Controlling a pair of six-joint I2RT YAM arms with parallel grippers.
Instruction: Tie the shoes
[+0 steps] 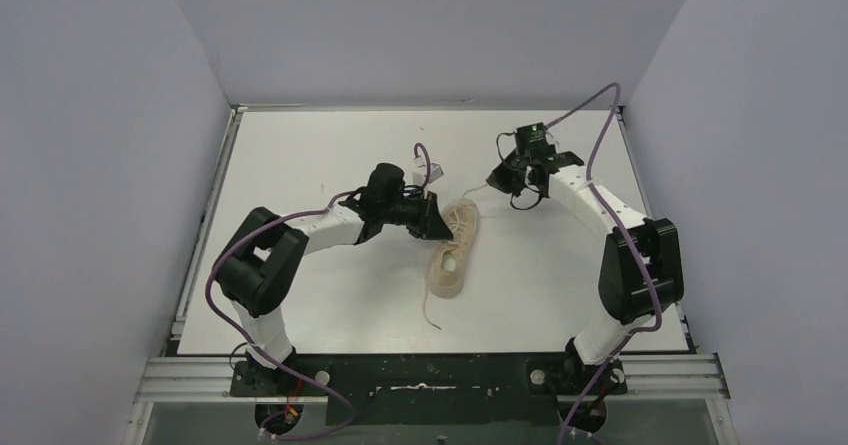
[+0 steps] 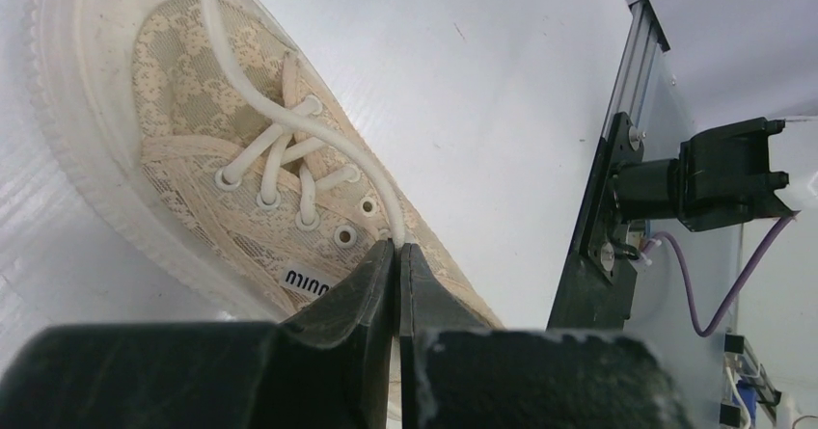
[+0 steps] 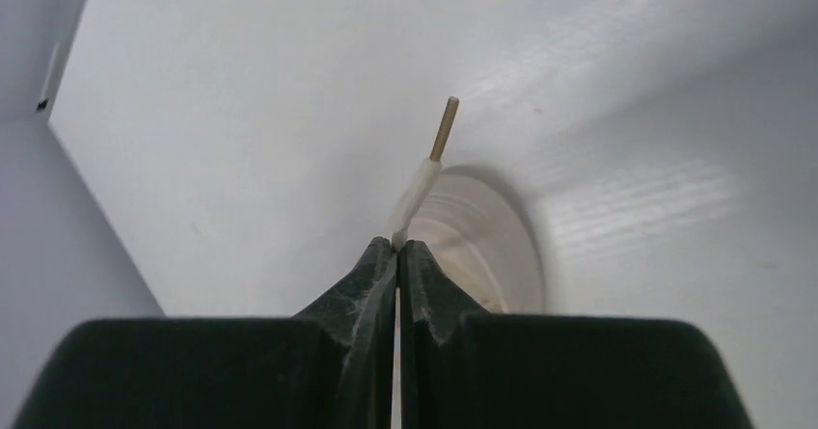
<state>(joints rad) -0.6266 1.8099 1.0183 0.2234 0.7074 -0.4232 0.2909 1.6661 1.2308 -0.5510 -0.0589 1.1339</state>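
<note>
The shoe (image 1: 455, 250) is a cream-beige low-top sneaker lying mid-table with its toe toward the far side; the left wrist view shows its patterned upper (image 2: 193, 149) and eyelets. My left gripper (image 1: 437, 217) sits over the shoe's upper, shut (image 2: 396, 246) on a cream lace (image 2: 318, 130) that runs up across the tongue. My right gripper (image 1: 497, 179) hovers to the shoe's right, shut (image 3: 397, 244) on the other lace end, whose tan aglet (image 3: 444, 128) sticks out past the fingertips. Another stretch of lace (image 1: 430, 310) trails on the table near the heel.
White walls enclose the table (image 1: 330, 145) on three sides. A metal rail (image 2: 617, 149) with a black mounted device (image 2: 719, 174) stands at the table's edge in the left wrist view. Purple cables (image 1: 600, 115) run along both arms.
</note>
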